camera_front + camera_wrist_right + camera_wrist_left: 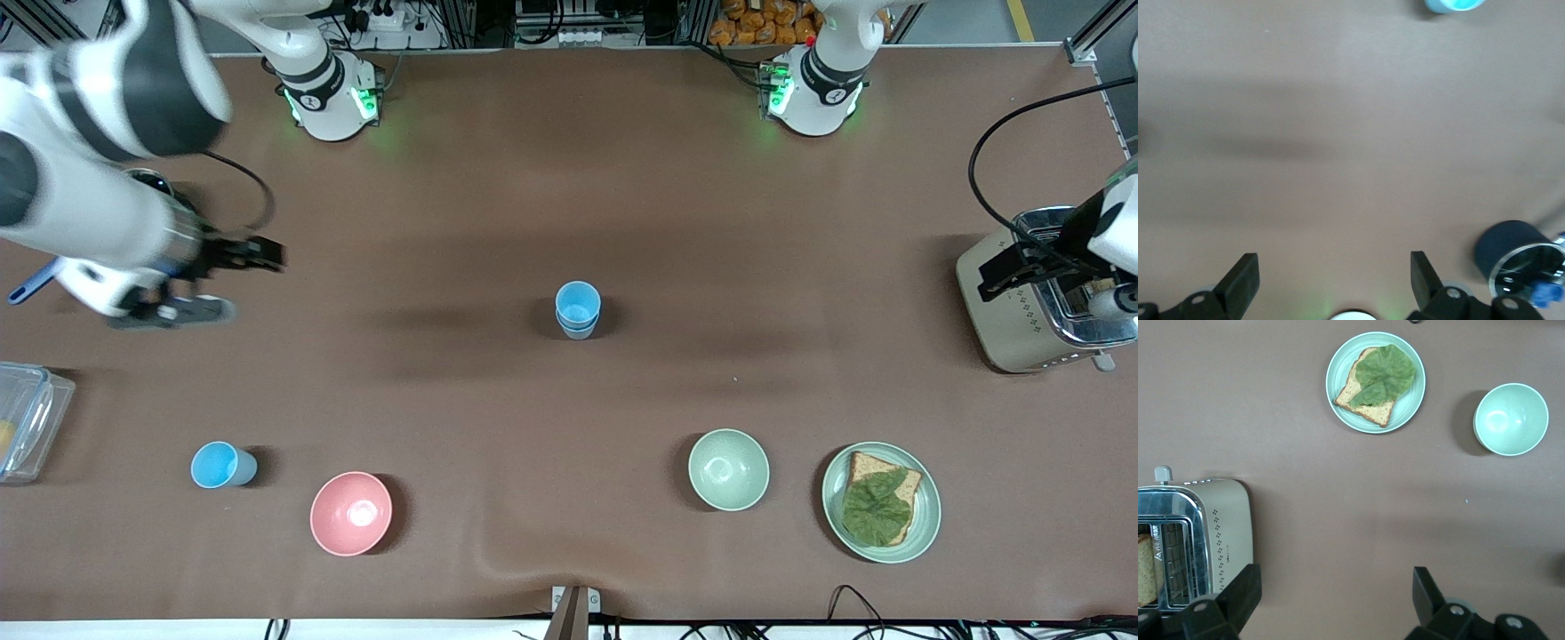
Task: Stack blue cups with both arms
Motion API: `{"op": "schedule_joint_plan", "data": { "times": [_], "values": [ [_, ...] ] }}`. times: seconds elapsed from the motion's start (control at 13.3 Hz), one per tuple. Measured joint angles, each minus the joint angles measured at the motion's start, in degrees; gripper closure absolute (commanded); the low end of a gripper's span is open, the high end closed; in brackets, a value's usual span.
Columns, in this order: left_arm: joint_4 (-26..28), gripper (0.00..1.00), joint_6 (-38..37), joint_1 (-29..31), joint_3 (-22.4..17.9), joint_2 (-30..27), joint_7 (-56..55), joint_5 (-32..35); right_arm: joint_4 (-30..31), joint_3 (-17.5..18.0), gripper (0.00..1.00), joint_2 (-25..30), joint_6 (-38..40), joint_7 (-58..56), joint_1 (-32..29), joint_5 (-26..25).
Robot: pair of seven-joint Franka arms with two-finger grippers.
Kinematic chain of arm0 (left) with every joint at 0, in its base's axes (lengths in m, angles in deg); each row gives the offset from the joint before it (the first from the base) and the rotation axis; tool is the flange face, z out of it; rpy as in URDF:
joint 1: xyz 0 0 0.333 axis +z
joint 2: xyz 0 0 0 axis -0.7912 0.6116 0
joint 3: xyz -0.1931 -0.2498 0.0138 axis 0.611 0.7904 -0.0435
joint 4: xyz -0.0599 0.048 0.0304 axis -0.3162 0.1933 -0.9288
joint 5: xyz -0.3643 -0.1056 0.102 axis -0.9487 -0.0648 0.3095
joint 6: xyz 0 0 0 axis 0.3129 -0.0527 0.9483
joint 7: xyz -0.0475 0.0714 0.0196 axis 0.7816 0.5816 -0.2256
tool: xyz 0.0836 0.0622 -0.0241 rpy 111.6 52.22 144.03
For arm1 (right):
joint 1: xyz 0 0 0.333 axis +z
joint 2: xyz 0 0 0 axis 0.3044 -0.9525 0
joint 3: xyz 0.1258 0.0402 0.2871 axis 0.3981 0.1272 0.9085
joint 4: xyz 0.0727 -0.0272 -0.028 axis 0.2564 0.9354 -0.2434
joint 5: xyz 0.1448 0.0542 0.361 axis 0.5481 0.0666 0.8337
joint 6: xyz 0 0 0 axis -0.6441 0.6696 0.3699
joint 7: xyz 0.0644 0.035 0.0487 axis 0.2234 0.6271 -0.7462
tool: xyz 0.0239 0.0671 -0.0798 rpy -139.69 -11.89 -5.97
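Two blue cups (578,309) stand nested in the middle of the table, the sky-blue one in the greyer one. A third blue cup (222,465) stands alone nearer the front camera, toward the right arm's end; its rim shows in the right wrist view (1455,3). My right gripper (253,253) is open and empty, up over bare table toward the right arm's end; its fingers (1241,280) stand wide apart. My left gripper (1003,268) is open and empty over the table beside the toaster; its fingers (1426,590) stand wide apart.
A toaster (1031,298) with bread in a slot (1146,567) stands at the left arm's end. A pale green bowl (728,469), a green plate (925,520) with toast and lettuce, a pink bowl (350,513), a clear container (27,418) and a dark pot (1511,250) stand around.
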State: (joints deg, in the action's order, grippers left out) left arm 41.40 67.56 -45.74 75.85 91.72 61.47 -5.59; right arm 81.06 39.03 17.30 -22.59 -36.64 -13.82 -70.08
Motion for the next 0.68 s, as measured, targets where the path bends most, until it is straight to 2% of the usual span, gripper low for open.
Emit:
{"op": "schedule_joint_plan", "data": {
  "times": [0.15,0.3,0.68],
  "values": [
    [0.2,0.0,-0.1,-2.5,-3.4,-0.5,0.6,-0.4,-0.1,-5.2,0.0,2.3,1.6,-3.2,0.2,3.3],
    [0.3,0.0,-0.2,-3.6,-4.5,-0.9,0.6,-0.4,-1.8,-8.4,0.0,3.7,4.0,-4.3,-0.1,4.8],
    [0.3,0.0,-1.5,-4.0,-4.6,-1.1,0.6,-0.4,-6.0,-9.1,0.0,4.2,6.3,-4.3,-2.3,5.4]
  ]
}}
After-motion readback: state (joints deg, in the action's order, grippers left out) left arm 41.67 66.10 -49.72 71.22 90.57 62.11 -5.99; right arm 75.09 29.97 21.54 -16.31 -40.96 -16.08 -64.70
